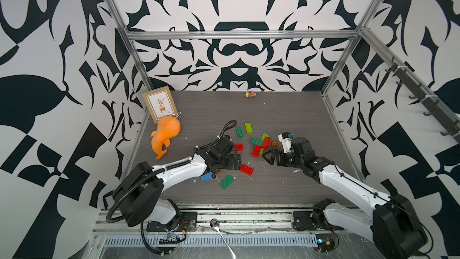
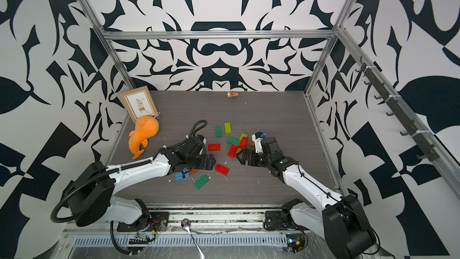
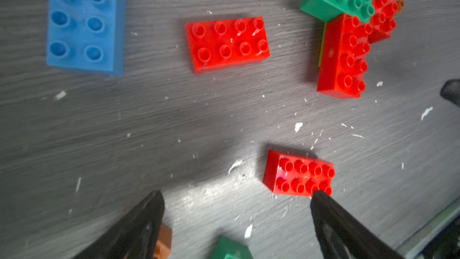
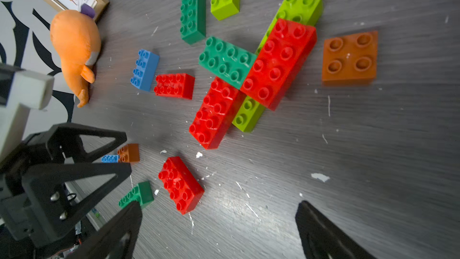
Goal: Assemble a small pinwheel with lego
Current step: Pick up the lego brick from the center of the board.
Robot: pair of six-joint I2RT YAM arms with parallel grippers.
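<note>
Lego bricks in red, green and lime, crossed in a cluster (image 4: 273, 66), lie on the table (image 4: 373, 170) just ahead of my right fingers (image 4: 321, 230), which are spread wide and empty. My left fingers (image 3: 333, 220) are also spread. One tip is at a loose red brick (image 3: 298, 175); whether it touches, I cannot tell.
</note>
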